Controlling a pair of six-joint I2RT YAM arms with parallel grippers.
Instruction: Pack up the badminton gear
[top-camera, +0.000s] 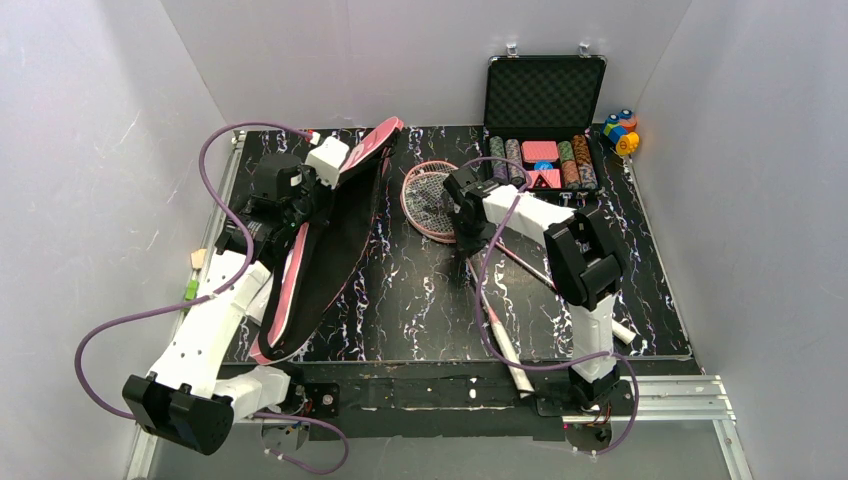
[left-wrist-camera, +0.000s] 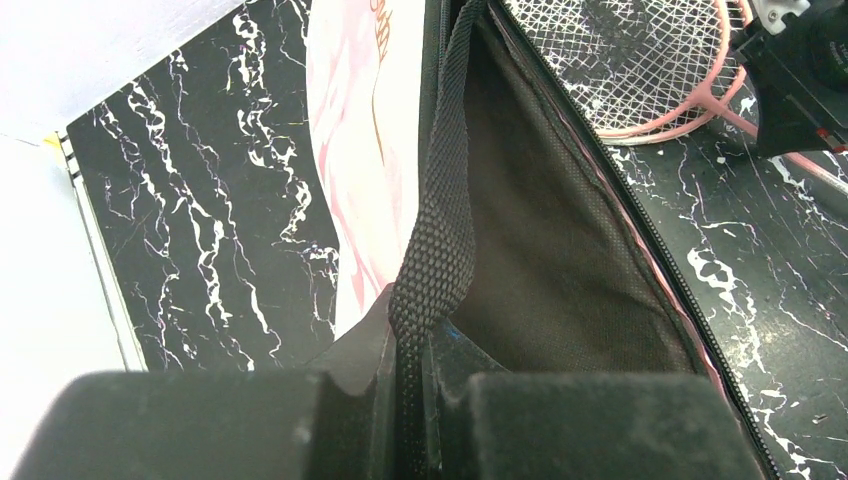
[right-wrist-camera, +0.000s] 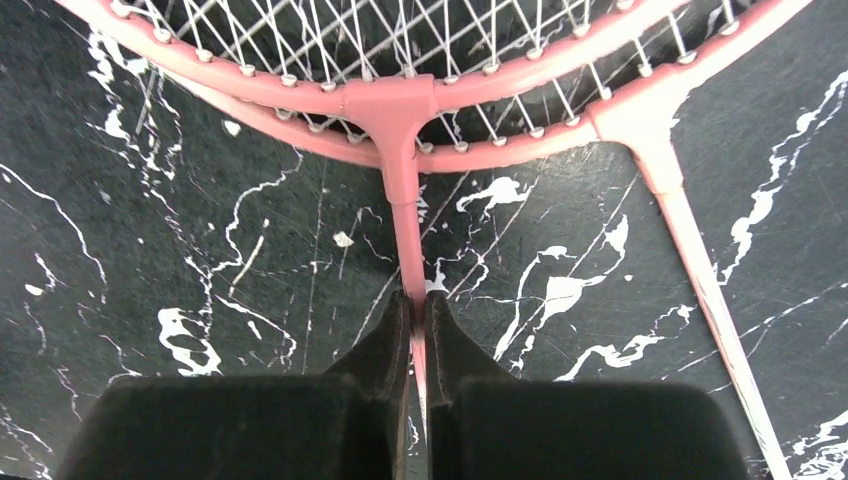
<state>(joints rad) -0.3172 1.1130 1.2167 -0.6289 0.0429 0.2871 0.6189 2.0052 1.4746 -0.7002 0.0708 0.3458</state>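
Note:
The pink racket-shaped bag (top-camera: 300, 270) lies unzipped at the left, its dark lining (left-wrist-camera: 570, 250) showing beside the pink outer side (left-wrist-camera: 350, 150). My left gripper (left-wrist-camera: 415, 335) is shut on the bag's black strap (left-wrist-camera: 445, 170) and holds it up at the bag's upper part (top-camera: 300, 205). Two pink-framed rackets lie with their heads overlapped (top-camera: 428, 195) mid-table, and their white handles (top-camera: 508, 350) point toward the near edge. My right gripper (right-wrist-camera: 418, 300) is shut on the thin shaft (right-wrist-camera: 400, 200) of one racket, just below its head. The second racket's shaft (right-wrist-camera: 700, 260) runs past on the right.
An open black case of poker chips (top-camera: 545, 110) stands at the back right, with small coloured toy blocks (top-camera: 622, 130) beside it. White walls close in three sides. Two small blocks (top-camera: 194, 275) sit off the mat's left edge.

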